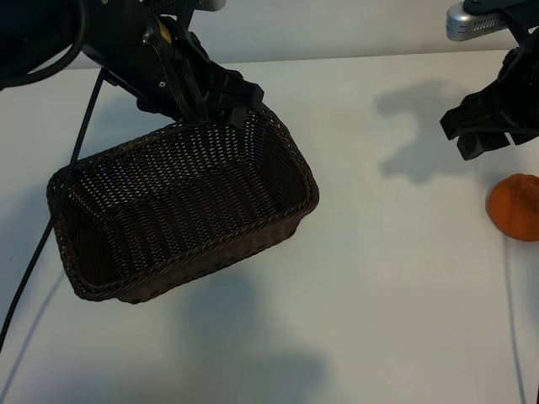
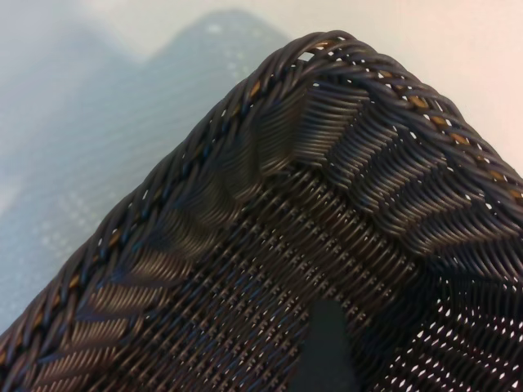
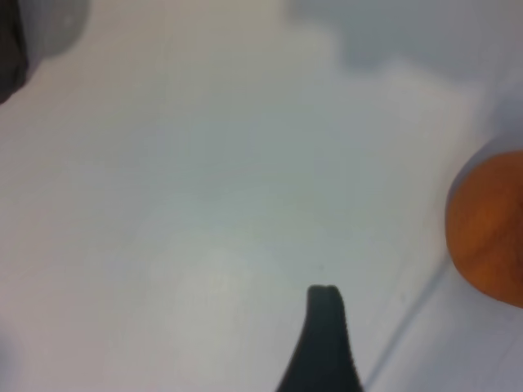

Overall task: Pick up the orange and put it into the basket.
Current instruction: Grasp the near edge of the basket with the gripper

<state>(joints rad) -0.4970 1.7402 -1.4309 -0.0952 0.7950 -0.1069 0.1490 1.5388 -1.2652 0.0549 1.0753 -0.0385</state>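
Observation:
The dark brown woven basket (image 1: 194,263) stands on the white table at the left. My left gripper (image 1: 217,116) is above its far rim, near a rounded corner (image 2: 327,57), with the jaws standing wide. One dark finger (image 2: 327,351) hovers above the basket; the other finger is hidden. The orange (image 1: 515,208) lies on the table at the far right edge, apart from the basket. My right gripper (image 1: 487,141) hovers open just behind and to the left of the orange, holding nothing. In the right wrist view one fingertip (image 3: 324,298) shows over bare table, with the orange (image 3: 490,229) off to one side.
A black cable (image 1: 38,244) trails from the left arm down past the basket's left side. A thin line (image 1: 510,311) runs across the table in front of the orange. White table (image 1: 396,278) lies between basket and orange.

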